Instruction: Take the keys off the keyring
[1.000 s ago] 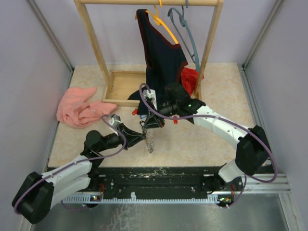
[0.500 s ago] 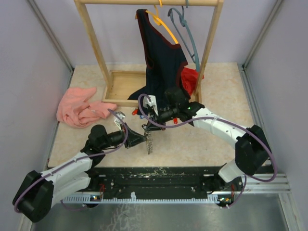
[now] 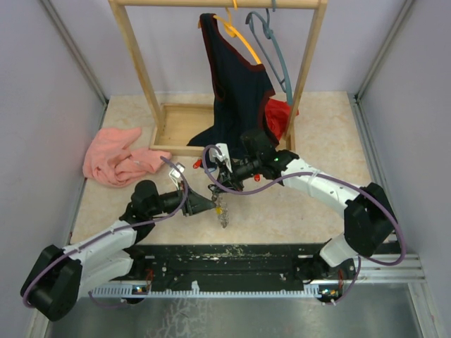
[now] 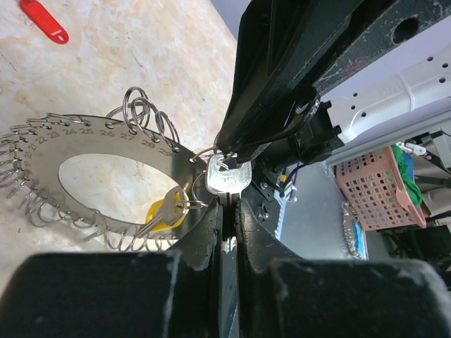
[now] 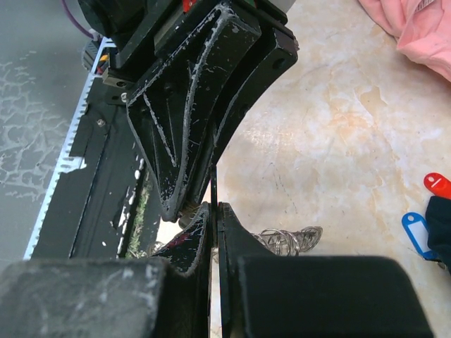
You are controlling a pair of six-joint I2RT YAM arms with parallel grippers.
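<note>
Removal is underway: left fingers (image 4: pixel 203 236) are narrowly pinching a silver key (image 4: pixel 229 176), shut right fingers (image 4: pixel 254 113) pressing at its loop (image 4: pixel 206 152) on the keyring (image 4: pixel 42 151); unthreading should follow.

one keyring (image 4: pixel 39 158), one silver key (image 4: pixel 227 176), one yellow-tagged key (image 4: pixel 163 213), two hangers (image 3: pixel 241 39), one pink cloth (image 3: pixel 113 158)

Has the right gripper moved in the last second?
Yes. The right gripper has come toward the near table edge, farther from the wooden rack base.
</note>
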